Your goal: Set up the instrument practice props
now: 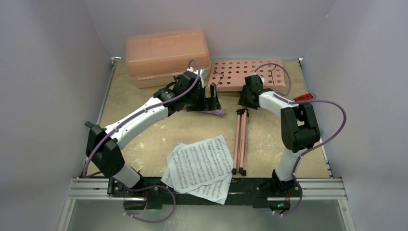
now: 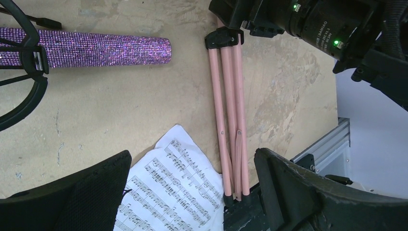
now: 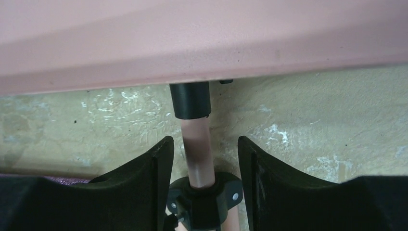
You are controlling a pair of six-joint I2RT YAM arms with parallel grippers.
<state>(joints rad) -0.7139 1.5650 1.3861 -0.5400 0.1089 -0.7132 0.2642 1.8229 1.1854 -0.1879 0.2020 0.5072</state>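
The table (image 1: 192, 127) carries everything flat, nothing erected yet. The salmon-pink case (image 1: 167, 50) sits shut at the far edge toward the left corner, apart from the work. Beside it along the far edge, the pink music stand (image 1: 231, 74) lies face-up on its perforated desk, its pole and folded tripod legs running toward the near edge, probably because it has to be raised before anything can rest on it. The right end effector (image 3: 204, 144) straddles that pole just below the desk, a finger on either side with a gap showing each way, so it is not yet clamped; this looks like the spot chosen for lifting. The sheet-music pages (image 1: 202, 166) wait overlapped at the near edge. Near the middle, the purple microphone (image 2: 96, 48) lies on its side with the black mic stand (image 2: 33, 57) clipped round it. The left end effector (image 2: 192, 154) hovers over the table fully released, holding nothing
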